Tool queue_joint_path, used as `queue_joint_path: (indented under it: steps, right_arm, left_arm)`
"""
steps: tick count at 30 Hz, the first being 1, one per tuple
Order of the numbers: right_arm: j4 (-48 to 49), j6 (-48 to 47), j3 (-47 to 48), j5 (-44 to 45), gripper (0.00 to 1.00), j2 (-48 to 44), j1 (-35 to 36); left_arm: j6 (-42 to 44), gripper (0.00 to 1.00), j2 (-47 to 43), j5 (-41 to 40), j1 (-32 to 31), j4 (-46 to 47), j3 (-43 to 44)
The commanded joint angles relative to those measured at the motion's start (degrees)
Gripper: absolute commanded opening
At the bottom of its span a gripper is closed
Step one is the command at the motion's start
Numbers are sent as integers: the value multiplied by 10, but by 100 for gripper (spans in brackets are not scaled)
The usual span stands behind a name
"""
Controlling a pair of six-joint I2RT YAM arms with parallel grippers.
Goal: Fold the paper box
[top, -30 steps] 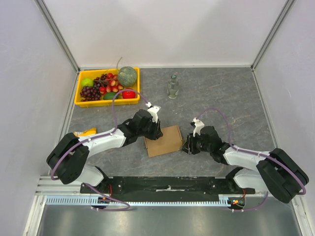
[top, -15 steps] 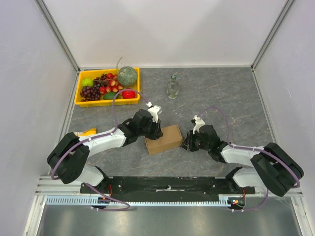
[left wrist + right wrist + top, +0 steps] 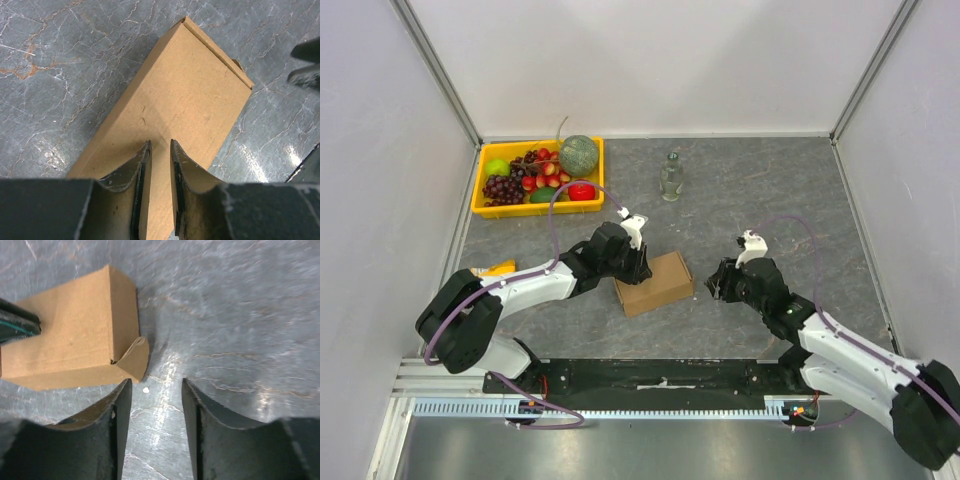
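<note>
One paper box [image 3: 655, 284], one fruit tray [image 3: 510, 209], one glass bottle [image 3: 670, 177].

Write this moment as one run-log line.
paper box: closed, side tab sticking out | left gripper: over box top, jaws narrowly apart | right gripper: open, near tab, not touching

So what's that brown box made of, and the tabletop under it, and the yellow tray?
The box looks like brown cardboard, matte, with sharp creases and a loose tab. The tabletop has a grey, veined, stone-like pattern with a slight sheen; real stone or laminate, I can't tell. The yellow tray seems plastic: uniform colour, smooth rim.
</note>
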Motion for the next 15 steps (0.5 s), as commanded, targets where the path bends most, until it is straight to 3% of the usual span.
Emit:
queue_joint_path:
  steps: [1,6,15]
  right_arm:
    - [-90,0,29,102,54,-53,-2]
    - [-64,-4,43,105,49,10,-2]
    - [105,-6,26,54,39,82,-2]
  left_arm:
    - [15,27,16,8,-5,-33,1]
    - [15,27,17,7,-5,-33,1]
    - [16,27,18,8,-5,-33,1]
